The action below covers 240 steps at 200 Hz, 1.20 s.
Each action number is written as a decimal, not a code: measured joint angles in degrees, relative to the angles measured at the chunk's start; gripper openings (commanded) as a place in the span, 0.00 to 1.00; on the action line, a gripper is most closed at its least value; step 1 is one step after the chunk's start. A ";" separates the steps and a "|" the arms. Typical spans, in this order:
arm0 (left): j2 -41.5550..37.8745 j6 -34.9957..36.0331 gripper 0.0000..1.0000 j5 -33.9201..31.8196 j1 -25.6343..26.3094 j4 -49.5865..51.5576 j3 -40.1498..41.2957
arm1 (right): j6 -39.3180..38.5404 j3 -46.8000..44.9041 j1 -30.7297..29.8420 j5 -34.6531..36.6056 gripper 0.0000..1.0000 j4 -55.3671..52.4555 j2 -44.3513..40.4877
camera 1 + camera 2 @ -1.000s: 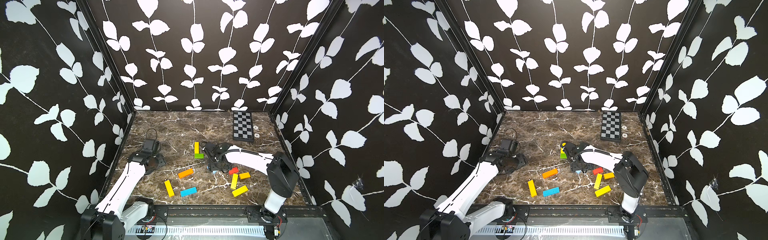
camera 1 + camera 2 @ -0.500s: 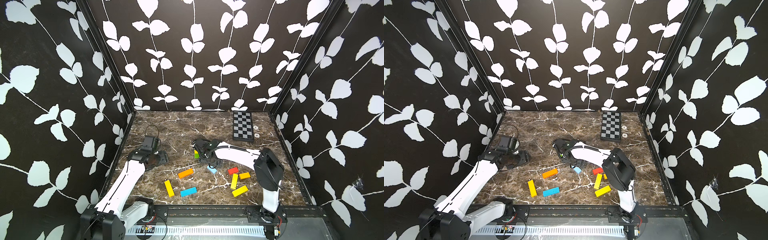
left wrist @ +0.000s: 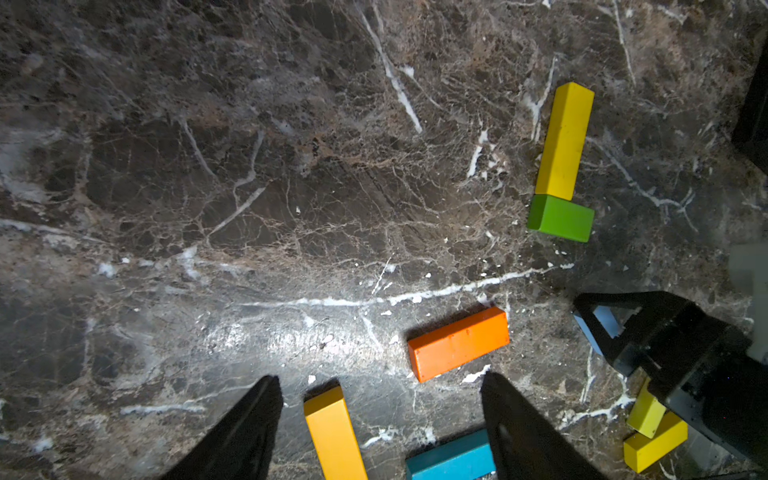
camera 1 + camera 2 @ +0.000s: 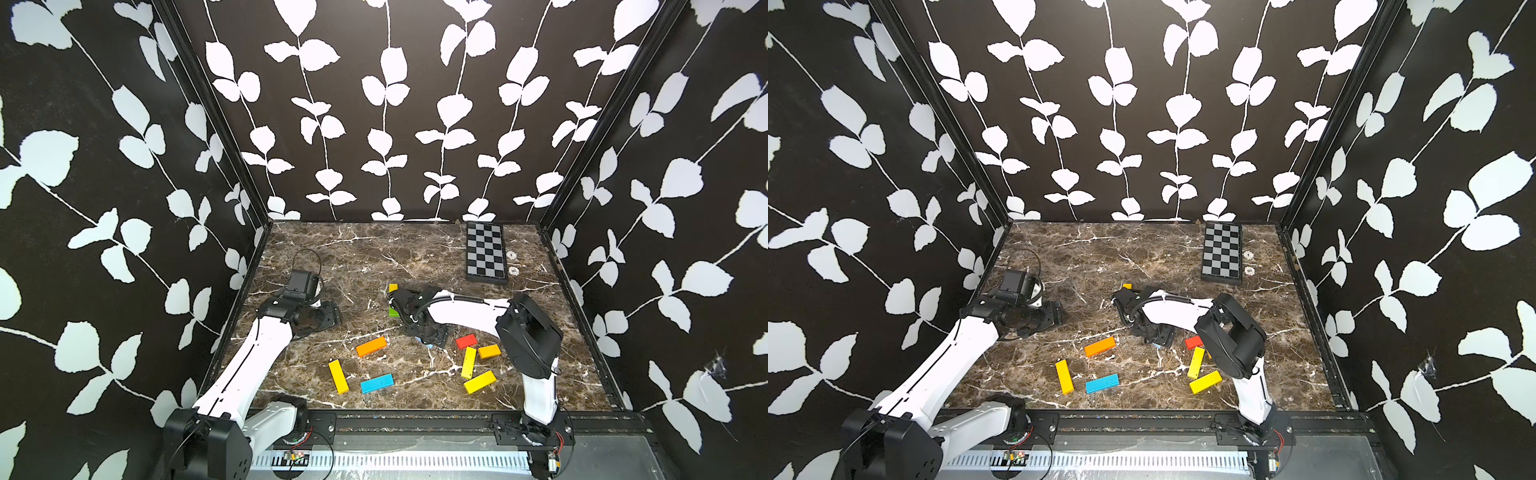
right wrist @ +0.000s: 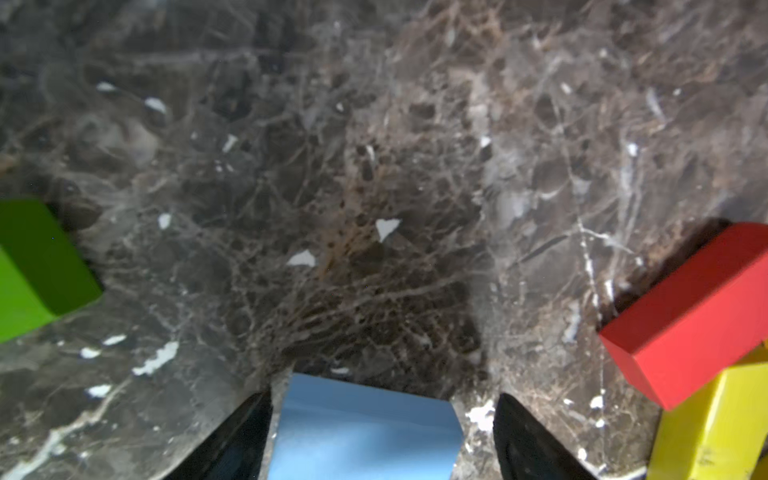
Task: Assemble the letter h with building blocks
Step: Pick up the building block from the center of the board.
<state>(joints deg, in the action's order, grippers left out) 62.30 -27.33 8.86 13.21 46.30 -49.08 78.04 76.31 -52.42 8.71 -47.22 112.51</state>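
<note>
My right gripper (image 4: 430, 336) (image 5: 382, 399) is low over the marble, open, its jaws on either side of a light blue block (image 5: 365, 428) (image 4: 428, 343), with a gap on one side. The left gripper (image 4: 322, 318) (image 3: 379, 378) hovers open and empty at the left. A yellow block (image 3: 564, 141) butts against a green block (image 3: 561, 218) (image 5: 37, 266) at mid-table. The other blocks lie loose in front: an orange one (image 4: 371, 346), a yellow one (image 4: 338, 376), a blue one (image 4: 376, 383), a red one (image 4: 466, 341) (image 5: 698, 316), a short orange one (image 4: 489, 351) and two yellow ones (image 4: 468, 362) (image 4: 480, 381).
A black-and-grey chequered board (image 4: 485, 257) (image 4: 1221, 257) lies at the back right by the wall. Black leaf-patterned walls enclose the marble table (image 4: 374, 253) on three sides. The right arm's white link (image 4: 465, 313) reaches across above the red and short orange blocks.
The right gripper has come down lower over the light blue block, its jaws narrowing. The left gripper has shifted slightly to the right.
</note>
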 measured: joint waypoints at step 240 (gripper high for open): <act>0.81 -0.02 0.77 0.52 0.00 -1.75 1.55 | -10.62 -8.90 1.03 -4.81 0.53 7.96 -6.23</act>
<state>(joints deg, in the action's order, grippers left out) 63.11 -27.35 9.39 13.21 44.56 -47.53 67.42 67.42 -51.40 3.90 -39.27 106.28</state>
